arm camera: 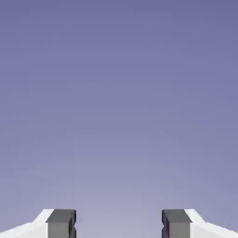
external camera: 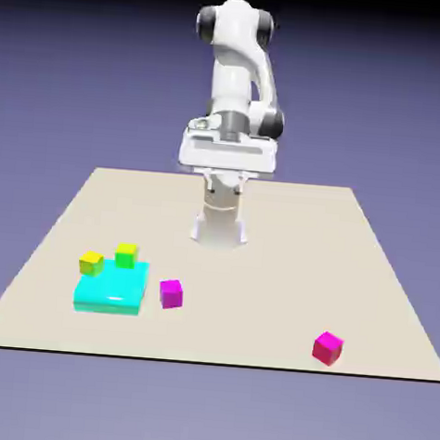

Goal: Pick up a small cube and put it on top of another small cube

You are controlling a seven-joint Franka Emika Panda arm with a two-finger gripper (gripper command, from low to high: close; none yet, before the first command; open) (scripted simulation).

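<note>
Seeing gripper (arm camera: 119, 224) wide open, with grey blocky fingertips (arm camera: 61, 224) well apart at the bottom of the hand view and only plain blue-violet backdrop (arm camera: 119, 116) between and above. Got glossy white arm (external camera: 233, 71) with black joint caps, folded up high at the surface's far edge, hand well above the surface (external camera: 257, 273). Reading that surface as flat, matte beige, with straight edges. Got hot-pink cube (external camera: 327, 349) resting on it near the near edge, toward the near corner on the exterior view's right; small, sharp-edged, smooth, turned at an angle, redder on its sides than on top. Got bright green cube (external camera: 126, 256) with yellowish top at the far edge of the flat cyan block (external camera: 111, 290), toward the exterior view's left of the surface; can't tell if on the block or just behind. Noting cyan block as shiny, low and wide, with rounded-looking edges and a pale glint along the front. Got yellow cube (external camera: 91, 264) beside the green one, at the block's far-left corner, apart from green; can't tell what supports it. Got purplish magenta cube (external camera: 171, 294) on the surface just beside the block, on the side toward the pink one, with a wide gap to pink.
</note>
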